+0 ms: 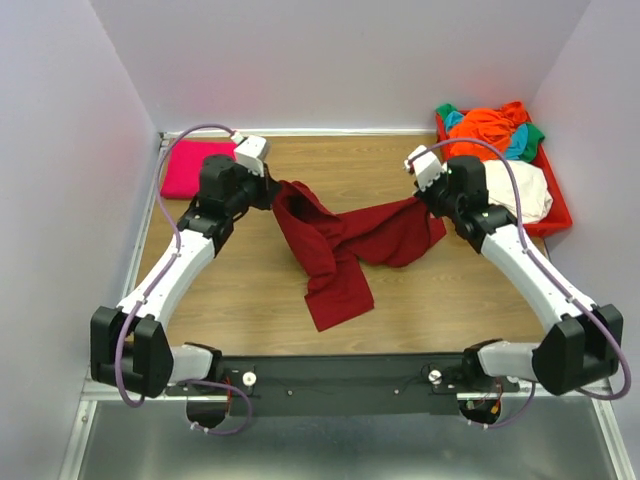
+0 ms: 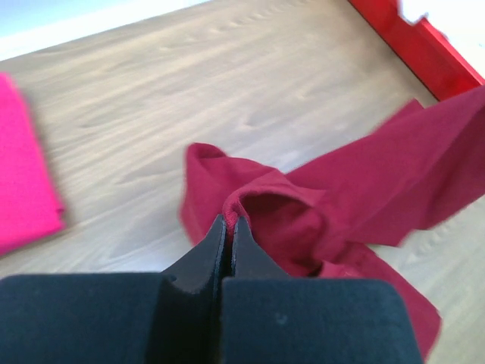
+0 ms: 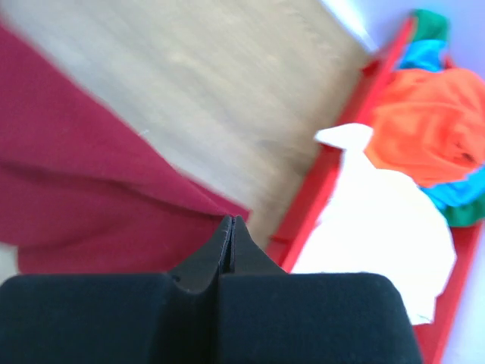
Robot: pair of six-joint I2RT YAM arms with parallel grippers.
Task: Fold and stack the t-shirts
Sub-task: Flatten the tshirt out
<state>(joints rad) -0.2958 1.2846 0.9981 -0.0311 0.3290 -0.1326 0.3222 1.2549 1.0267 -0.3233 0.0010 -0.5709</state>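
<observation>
Left gripper (image 2: pixel 229 227) has its fingers pressed together on a rolled hem of the maroon t-shirt (image 1: pixel 340 245) at centre left of the top view. The right gripper (image 3: pixel 231 226) pinches its far edge at centre right. The cloth hangs between them and trails onto the table (image 1: pixel 430 300). A folded pink t-shirt (image 1: pixel 190 168) lies upper left. An orange t-shirt (image 1: pixel 490 128) and a cream t-shirt (image 1: pixel 525 190) fill the red tray (image 3: pixel 314 199) upper right.

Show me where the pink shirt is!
In the top view, the pink shirt lies flat at the far left corner of the table, just left of the left arm and apart from the dark red shirt.
</observation>
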